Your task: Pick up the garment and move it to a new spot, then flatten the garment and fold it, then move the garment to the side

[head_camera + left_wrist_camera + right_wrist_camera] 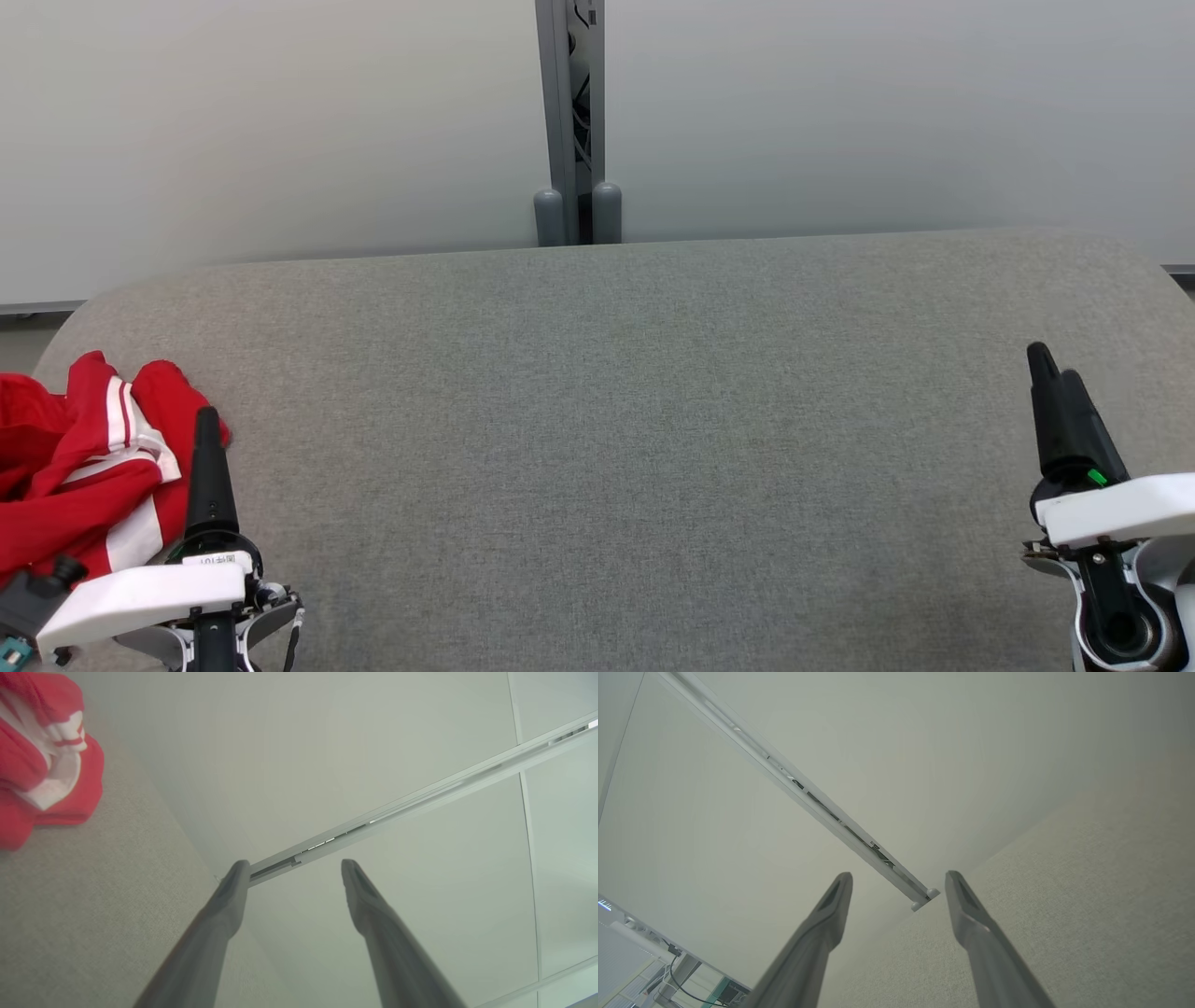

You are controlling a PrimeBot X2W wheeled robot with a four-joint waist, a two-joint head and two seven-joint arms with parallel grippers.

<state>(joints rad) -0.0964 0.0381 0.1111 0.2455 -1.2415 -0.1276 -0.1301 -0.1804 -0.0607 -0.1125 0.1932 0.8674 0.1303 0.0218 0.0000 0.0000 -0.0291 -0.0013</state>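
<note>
1. My left gripper (294, 869): the two long dark fingers stand spread apart with nothing between them. In the left wrist view they point past the far edge of the surface toward the pale wall panel.

2. My right gripper (899, 877): its fingers are likewise spread and hold nothing. It sits at the right end of the surface.

3. The crumpled red garment with white stripes (84, 467) lies at the near left corner of the grey fabric-covered surface with rounded corners (597, 420). It is just beside my left gripper, on that gripper's outer (left) side. In the head view one left finger overlaps the garment's right edge. I cannot tell whether they touch.

4. Governing relation: the garment is off the left gripper's finger line, at the upper left corner of the left wrist view. In my judgement the left gripper must turn or shift leftward before it can close on cloth.

5. Long axis: the garment is a bunched heap, so no long axis can be read.

6. Arm selection: the left arm is nearer. The right gripper is well apart from the garment, with the whole open surface between them.
</note>
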